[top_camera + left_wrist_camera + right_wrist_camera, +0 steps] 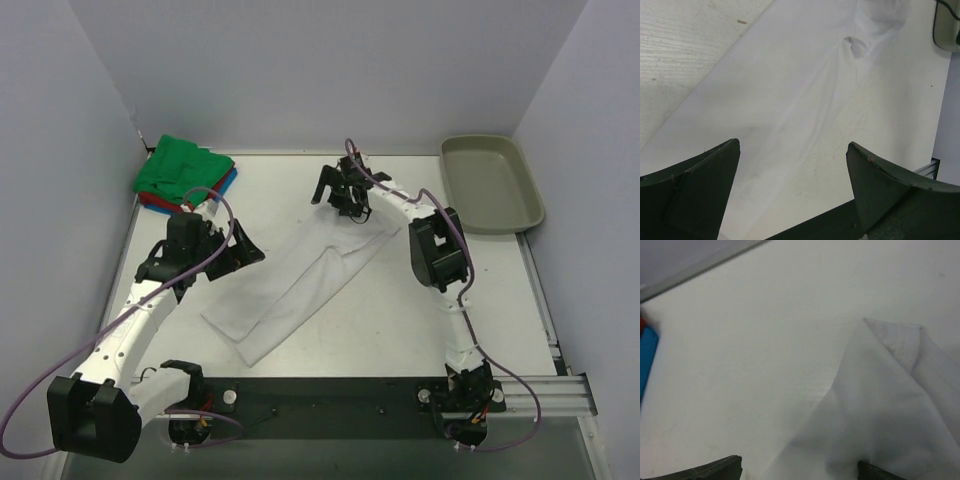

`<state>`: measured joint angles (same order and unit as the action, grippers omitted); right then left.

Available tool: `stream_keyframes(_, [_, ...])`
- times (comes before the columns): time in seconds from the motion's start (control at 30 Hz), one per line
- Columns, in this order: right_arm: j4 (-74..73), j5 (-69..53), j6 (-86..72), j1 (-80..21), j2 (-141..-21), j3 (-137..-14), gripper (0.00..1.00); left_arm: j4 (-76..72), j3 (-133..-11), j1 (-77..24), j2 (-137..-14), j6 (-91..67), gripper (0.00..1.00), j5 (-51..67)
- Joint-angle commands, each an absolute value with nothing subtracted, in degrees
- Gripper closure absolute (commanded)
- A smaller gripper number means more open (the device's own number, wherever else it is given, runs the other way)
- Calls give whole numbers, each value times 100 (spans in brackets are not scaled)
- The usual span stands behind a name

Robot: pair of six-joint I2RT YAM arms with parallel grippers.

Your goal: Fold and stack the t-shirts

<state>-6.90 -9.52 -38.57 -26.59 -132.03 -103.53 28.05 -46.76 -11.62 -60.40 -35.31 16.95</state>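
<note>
Counting up now: four t-shirts are showing in all. One white t-shirt (300, 280) is lying across the middle, and three folded ones are sitting piled at ten o'clock: one green t-shirt (180, 165), one red t-shirt (157, 203), one blue t-shirt (229, 183). One tray (480, 141) is sitting at two o'clock. Two arms are reaching in, so two grippers are showing: the left gripper (793, 145) at nine o'clock, the right gripper (799, 462) at twelve. One table (400, 330) is carrying it all.

White tee (300, 280) folded lengthwise, diagonal; folded stack (185, 172) far-left corner.
</note>
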Motion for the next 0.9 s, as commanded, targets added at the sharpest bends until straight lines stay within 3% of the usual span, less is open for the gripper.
stream_keyframes(0.0, [-1756,-1879,-4060,-2505,-14306,-12301,0,2891,-4887,-1073,-5862,-3323,3,1828])
stream_keyframes(0.03, [-1801,-1942,-4121,-2470,-14500,-12992,0,2918,-4887,-1046,-5845,-3314,3,1837])
stream_keyframes(0.13, [-1636,-2179,-4227,-2391,-15002,-13578,0,2953,-4869,-1028,-5801,-3261,2,1907])
stream_keyframes(0.3, [372,-2855,-4359,-2241,-14740,-13017,0,2804,-4781,-1002,-5766,-3243,3,2135])
stream_keyframes(0.43, [782,-3120,-4070,-2145,-14319,-13034,0,2733,-4781,-1011,-5748,-3226,3,2267])
stream_keyframes(0.57, [1133,-2806,-3369,-2057,-13107,-12114,0,2505,-4781,-1019,-5625,-3199,2,2347])
stream_keyframes(0.73, [1231,-2383,-2839,-2030,-10884,-10040,0,2339,-4615,-1151,-5844,-3269,3,2338])
stream_keyframes(0.87, [1195,-2014,-2611,-2109,-9442,-8520,0,2109,-4377,-1870,-5976,-3550,3,2005])
